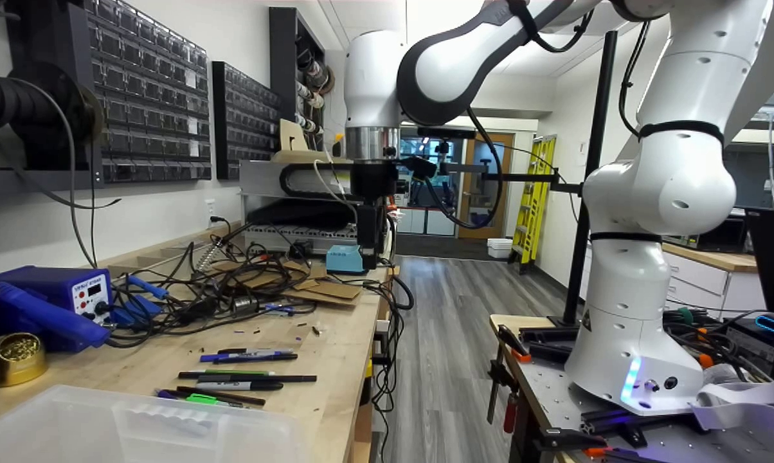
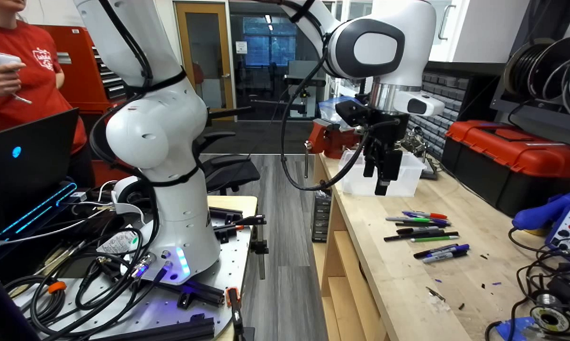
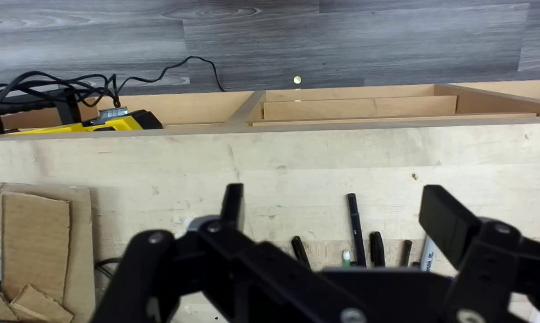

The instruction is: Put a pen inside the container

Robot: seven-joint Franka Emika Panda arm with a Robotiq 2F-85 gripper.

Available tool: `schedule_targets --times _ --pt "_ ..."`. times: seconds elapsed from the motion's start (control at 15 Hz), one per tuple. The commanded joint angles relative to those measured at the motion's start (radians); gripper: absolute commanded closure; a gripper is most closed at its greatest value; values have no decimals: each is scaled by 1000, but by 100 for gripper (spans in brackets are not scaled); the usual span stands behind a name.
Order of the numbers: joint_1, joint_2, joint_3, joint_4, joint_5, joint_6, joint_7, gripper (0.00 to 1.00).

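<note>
Across the lower half of the wrist view, the gripper [image 3: 335,202] is seen released, its jaws spread wide; pens [image 3: 357,233] are partly hidden by it, and cardboard [image 3: 34,242] is stacked at lower left. At lower left in an exterior view, the whitish, translucent container [image 1: 175,427] is cropped by the frame.

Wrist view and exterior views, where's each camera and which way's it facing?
An exterior view: near the container, facing along the workbench; the arm shows.
An exterior view: opposite, across the pens, facing the container and red vise; the arm shows.
Wrist view: on the arm, facing down at workbench and floor; the open end effector shows.
Both exterior views share the container, pens and arm.
</note>
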Motion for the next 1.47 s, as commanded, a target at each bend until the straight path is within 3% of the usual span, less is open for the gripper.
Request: schedule_targets --times 0.0,0.53,1.0,1.4 --pt "11 43 15 7 -24 75 60 0" --pt "40 195 52 75 -40 215 108 0" --pt "75 392 38 180 -47 336 86 0" --pt "101 531 18 276 -61 365 67 0"
